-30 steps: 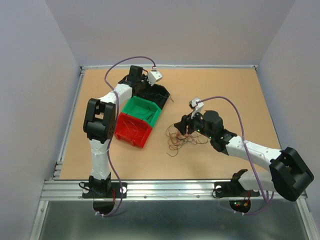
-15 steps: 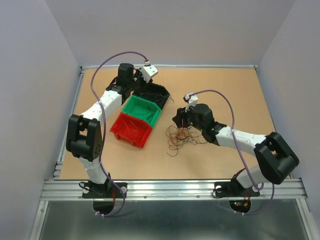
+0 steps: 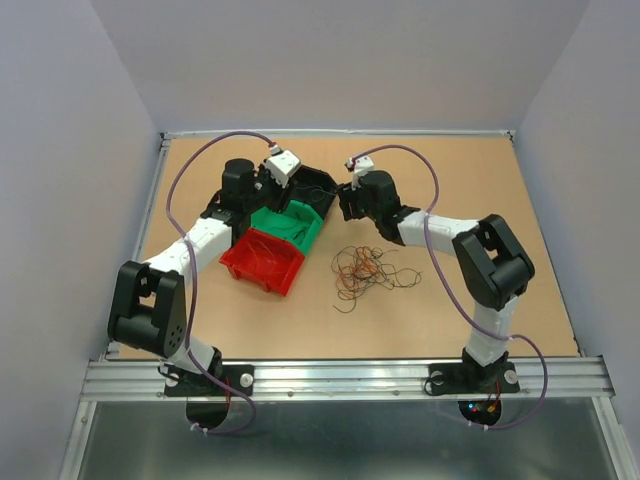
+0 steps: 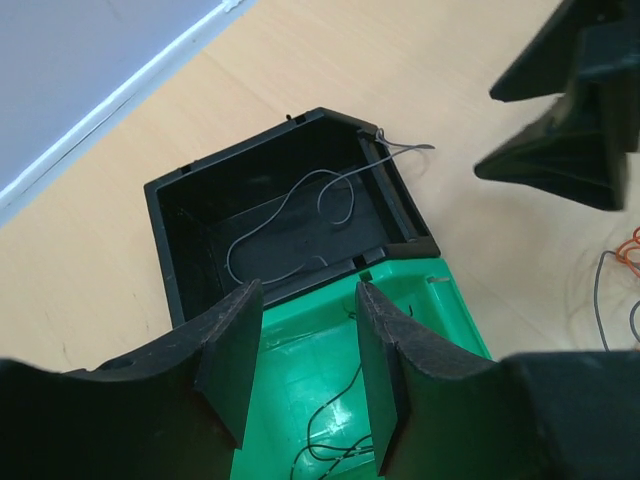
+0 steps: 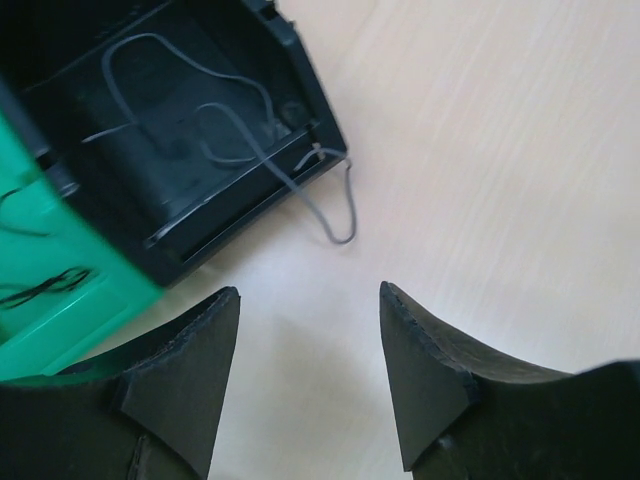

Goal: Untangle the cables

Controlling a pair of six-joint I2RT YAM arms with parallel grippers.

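Note:
The cables (image 3: 366, 268) lie as a loose red-orange, green and black tangle on the table, right of the bins; an orange loop of the cables (image 4: 628, 250) shows at the left wrist view's edge. My left gripper (image 3: 272, 197) (image 4: 306, 298) hovers open over the green bin (image 3: 303, 228) (image 4: 455, 320), nothing between its fingers. Thin black wires (image 4: 335, 425) lie in that bin. My right gripper (image 3: 345, 204) (image 5: 308, 296) stands open and empty above bare table by the black bin's (image 3: 322, 184) (image 5: 310, 120) corner. A grey wire (image 4: 290, 215) (image 5: 335, 205) lies in the black bin, its end hanging over the rim.
A red bin (image 3: 262, 262) holding thin wires sits in front of the green one; the three bins stand in a diagonal row. Purple cables arch over both arms. Grey walls close off the back and sides of the table (image 3: 480, 190).
The left arm pulled back from the black bin to over the green bin and its jaws opened. The right gripper left the tangle and moved up-left to the black bin's corner.

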